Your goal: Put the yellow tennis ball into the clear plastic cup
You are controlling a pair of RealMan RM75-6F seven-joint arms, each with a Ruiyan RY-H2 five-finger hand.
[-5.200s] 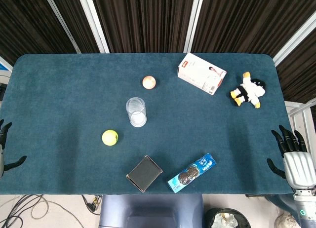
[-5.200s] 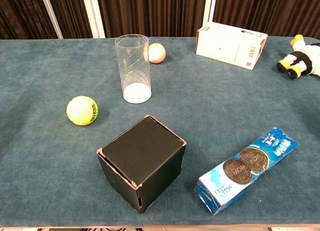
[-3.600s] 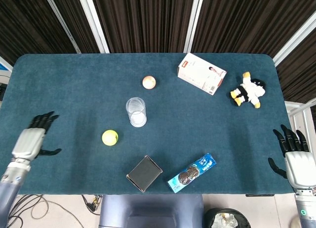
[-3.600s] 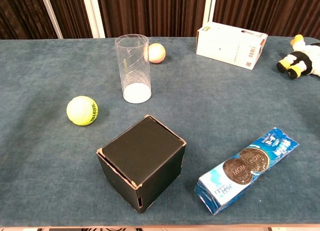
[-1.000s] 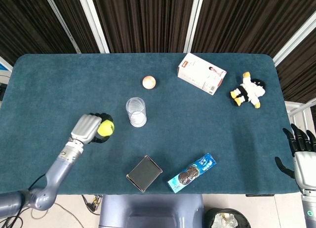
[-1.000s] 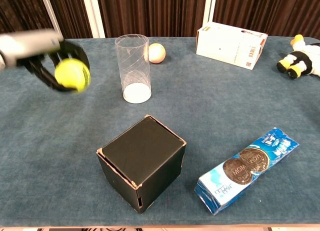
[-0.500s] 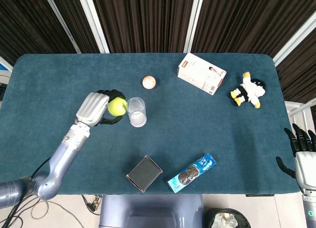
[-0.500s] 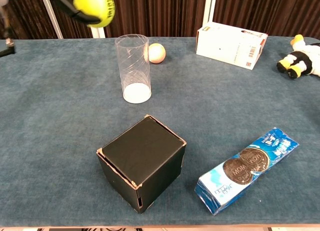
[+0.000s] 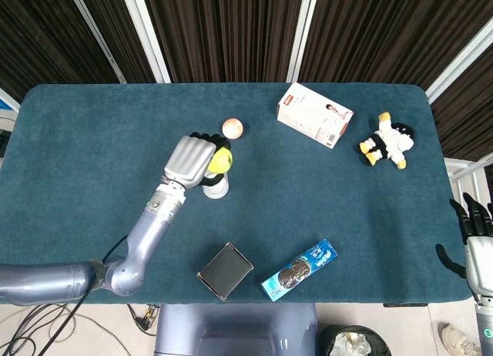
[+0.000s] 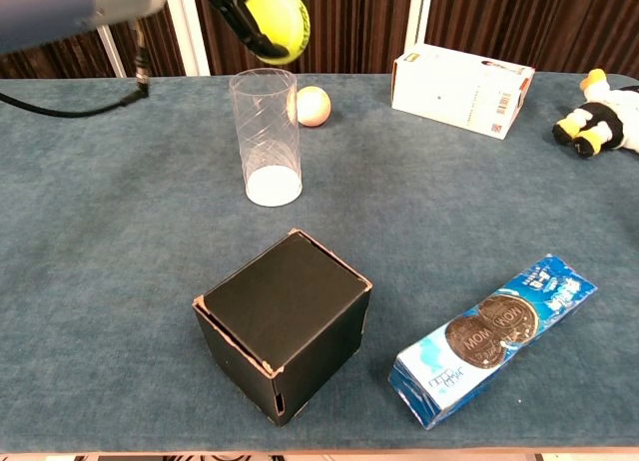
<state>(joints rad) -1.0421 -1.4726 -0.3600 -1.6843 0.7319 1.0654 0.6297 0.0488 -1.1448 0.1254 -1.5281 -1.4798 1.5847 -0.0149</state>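
Above the cup (image 10: 267,137), the left hand (image 9: 193,160) grips the ball (image 10: 279,23); released off-centre, it could glance off the rim and topple the cup.

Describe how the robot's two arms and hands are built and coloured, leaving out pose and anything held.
The left arm is smooth silver-grey tubing with a ringed wrist. The left hand has a silver ribbed back and black fingers. The right hand looks alike: pale silver back, black fingers.

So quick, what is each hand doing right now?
Left hand: holding the ball above the cup.
Right hand: open, empty, at the table's edge.
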